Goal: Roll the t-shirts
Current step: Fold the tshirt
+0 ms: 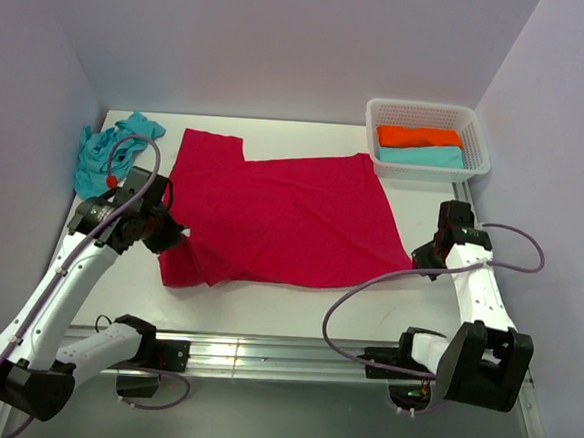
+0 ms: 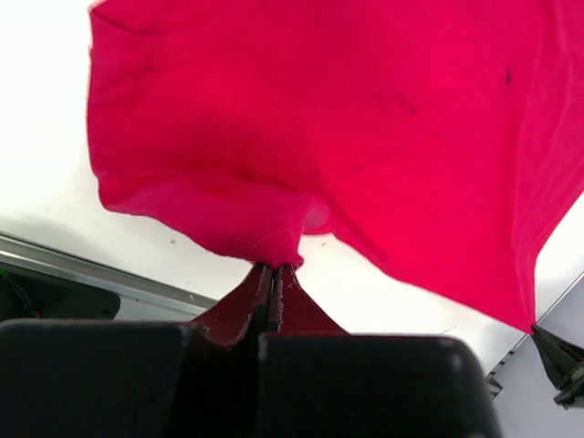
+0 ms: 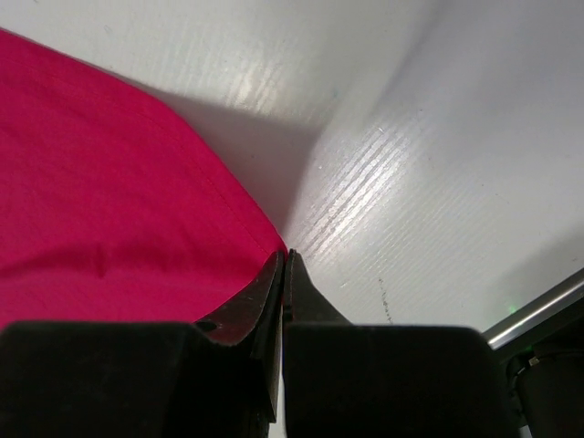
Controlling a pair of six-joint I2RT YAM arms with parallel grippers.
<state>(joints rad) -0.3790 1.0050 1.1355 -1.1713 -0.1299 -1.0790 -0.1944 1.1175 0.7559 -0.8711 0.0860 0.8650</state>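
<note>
A crimson-red t-shirt (image 1: 282, 213) lies spread over the middle of the white table, bunched at its near left corner. My left gripper (image 1: 174, 236) is shut on that bunched corner; the left wrist view shows the red fabric (image 2: 319, 119) pinched between the closed jaws (image 2: 274, 269). My right gripper (image 1: 417, 258) is shut on the shirt's near right corner, and the right wrist view shows the red hem (image 3: 119, 182) running into the closed jaws (image 3: 285, 257). A turquoise t-shirt (image 1: 106, 151) lies crumpled at the far left.
A white perforated basket (image 1: 480, 142) stands at the back right, holding a folded orange tee (image 1: 418, 137) and a turquoise tee (image 1: 422, 156). A metal rail (image 1: 262, 355) runs along the table's near edge. Grey walls close in on three sides.
</note>
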